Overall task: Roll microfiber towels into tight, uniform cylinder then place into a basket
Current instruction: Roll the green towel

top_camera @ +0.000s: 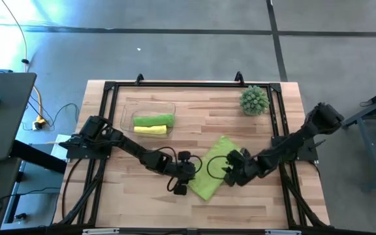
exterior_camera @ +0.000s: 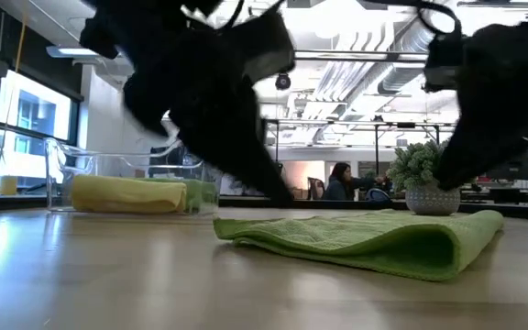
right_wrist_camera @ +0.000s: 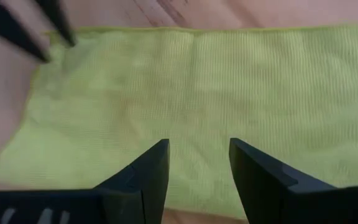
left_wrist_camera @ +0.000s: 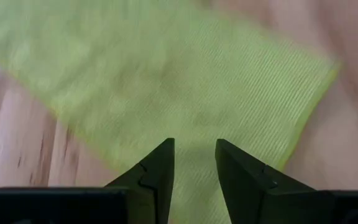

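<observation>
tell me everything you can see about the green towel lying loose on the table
The lime green towel is a soft ribbed microfiber cloth, folded into a long flat strip with a rounded fold along one edge. It lies diagonally on the wooden table, outside the basket. The left gripper and right gripper hang over it with fingers parted, neither gripping it.

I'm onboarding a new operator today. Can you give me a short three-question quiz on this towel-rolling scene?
1. True or false: the basket already holds two rolled towels.
2. Which towel lies folded on the table between the arms? A) yellow B) lime green C) teal
3. Fill in: the spiky plant stands near the table's far ____ corner, as the high view shows it.

Key:
1. True: a green roll and a yellow roll lie side by side inside.
2. B: the lime green towel, with the left gripper and right gripper both open over it.
3. right
</observation>
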{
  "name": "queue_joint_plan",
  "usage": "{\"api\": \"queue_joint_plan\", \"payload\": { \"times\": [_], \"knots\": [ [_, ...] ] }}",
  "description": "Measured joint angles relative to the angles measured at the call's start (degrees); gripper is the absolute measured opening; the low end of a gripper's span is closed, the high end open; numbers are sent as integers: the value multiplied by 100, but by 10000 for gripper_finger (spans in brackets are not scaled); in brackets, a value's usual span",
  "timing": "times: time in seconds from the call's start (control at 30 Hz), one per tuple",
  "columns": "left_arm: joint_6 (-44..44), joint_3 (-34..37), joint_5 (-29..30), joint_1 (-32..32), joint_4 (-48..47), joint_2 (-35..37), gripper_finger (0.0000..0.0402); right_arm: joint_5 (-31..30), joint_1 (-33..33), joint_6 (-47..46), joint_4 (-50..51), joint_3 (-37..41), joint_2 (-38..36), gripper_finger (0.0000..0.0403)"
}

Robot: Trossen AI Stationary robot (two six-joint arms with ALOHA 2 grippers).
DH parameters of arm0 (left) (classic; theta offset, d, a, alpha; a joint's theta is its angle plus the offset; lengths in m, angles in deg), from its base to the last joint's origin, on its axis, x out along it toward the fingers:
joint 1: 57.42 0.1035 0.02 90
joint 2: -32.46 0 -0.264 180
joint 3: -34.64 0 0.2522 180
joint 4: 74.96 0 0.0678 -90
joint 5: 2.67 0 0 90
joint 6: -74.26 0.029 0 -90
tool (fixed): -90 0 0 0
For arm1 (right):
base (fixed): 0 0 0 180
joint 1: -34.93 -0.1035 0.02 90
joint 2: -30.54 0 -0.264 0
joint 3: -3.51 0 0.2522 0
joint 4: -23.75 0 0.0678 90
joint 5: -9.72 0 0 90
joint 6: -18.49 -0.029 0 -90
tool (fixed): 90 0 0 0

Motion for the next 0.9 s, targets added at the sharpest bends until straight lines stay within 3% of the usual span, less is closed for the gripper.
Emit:
{"api": "queue_joint_plan", "payload": {
  "times": [0.17,0.37,0.5,0.67,0.77,0.9],
  "knots": [
    [-279,2,-16,15,-595,-7,105,-293,-385,-691,170,0,466,161],
    [-609,2,-308,-181,-693,-9,106,-434,-333,-732,585,-13,936,161],
    [-1045,1,-391,-402,-458,-143,106,-892,-139,-4,857,-10,1014,161],
    [-1237,0,-351,-641,193,-363,106,-1599,158,1808,822,9,1023,161],
    [-1130,0,-121,-734,279,-357,106,-1559,295,2285,915,-51,981,161],
    [-404,-36,240,-780,279,-256,106,-970,300,2288,1271,-430,729,161]
  ]
}}
